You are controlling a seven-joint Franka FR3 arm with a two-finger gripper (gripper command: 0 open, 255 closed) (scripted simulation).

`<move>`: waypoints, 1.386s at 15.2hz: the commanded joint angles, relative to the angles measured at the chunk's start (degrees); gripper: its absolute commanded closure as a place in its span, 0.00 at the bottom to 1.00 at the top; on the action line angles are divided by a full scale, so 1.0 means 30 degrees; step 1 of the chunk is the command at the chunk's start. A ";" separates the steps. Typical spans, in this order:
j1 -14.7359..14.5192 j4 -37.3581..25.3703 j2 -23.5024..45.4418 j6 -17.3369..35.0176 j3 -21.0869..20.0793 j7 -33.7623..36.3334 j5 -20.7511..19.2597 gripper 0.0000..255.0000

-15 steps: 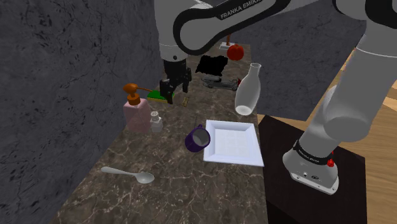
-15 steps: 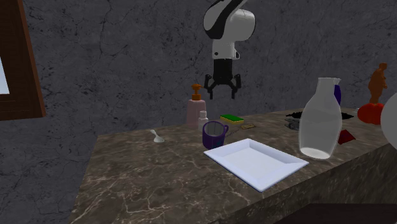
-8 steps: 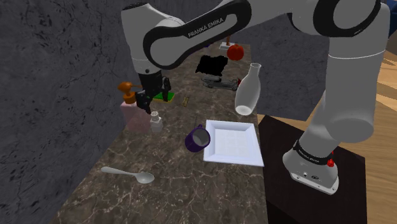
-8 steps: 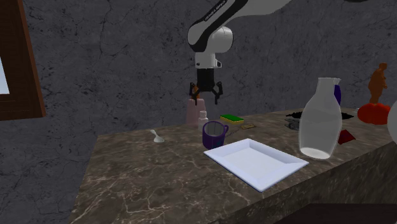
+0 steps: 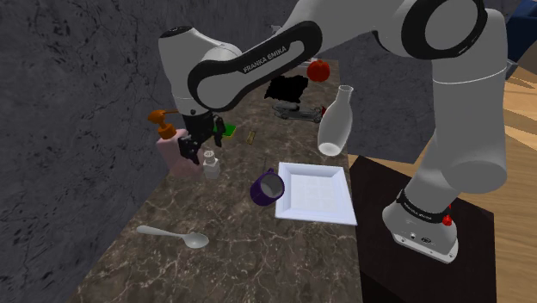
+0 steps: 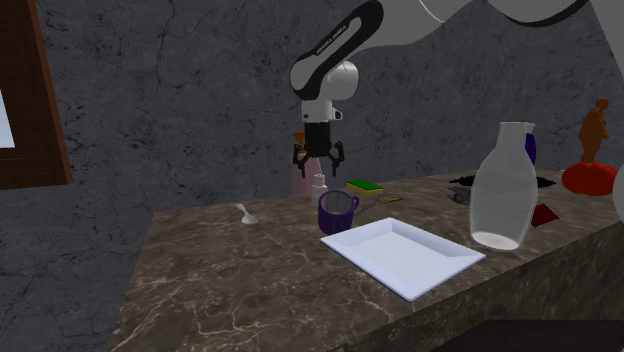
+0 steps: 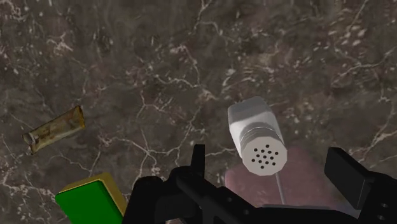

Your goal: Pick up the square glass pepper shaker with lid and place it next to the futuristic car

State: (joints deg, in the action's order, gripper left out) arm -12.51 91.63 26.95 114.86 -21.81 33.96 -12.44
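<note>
Surface (image 5: 241, 258) of dark veined stone runs along a rough grey wall in the shoulder view. Left of the middle, the gripper (image 5: 198, 145) hangs low over the pepper shaker (image 5: 210, 163), a small pale bottle standing upright just beside a pink soap dispenser (image 5: 175, 155) with an orange pump. A purple mug (image 5: 268, 187) lies near a white tray (image 5: 314, 191) in the middle, a spoon (image 5: 172, 235) lies at the lower left, and a clear carafe (image 5: 336, 122) stands right of the middle.

The second exterior view shows the gripper (image 6: 319, 158) pointing straight down in the upper middle, directly above the shaker (image 6: 319, 183), with a small gap between them. A green sponge (image 6: 365, 185) lies to the right of the shaker.

The wrist view shows the two fingers (image 7: 197, 164) standing wide apart, so the gripper is open. The shaker (image 7: 253, 124), with a round lid full of holes, is between them and touches neither. The sponge (image 7: 89, 200) and a small brownish piece (image 7: 54, 129) lie beyond the other finger's side.
</note>
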 commanded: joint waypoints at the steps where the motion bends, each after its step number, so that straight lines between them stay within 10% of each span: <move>1: -0.0010 0.0040 0.0297 0.0267 0.0070 0.0012 -0.0099 0.00; 8: -0.0010 0.0033 0.0298 0.0261 0.0071 0.0011 -0.0098 0.00; 9: -0.0010 0.0033 0.0298 0.0261 0.0071 0.0011 -0.0098 1.00; 21: 0.0010 -0.0343 0.0025 -0.0367 0.0002 -0.0087 0.0036 1.00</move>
State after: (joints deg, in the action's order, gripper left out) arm -12.43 91.21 27.06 114.40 -21.77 33.77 -12.39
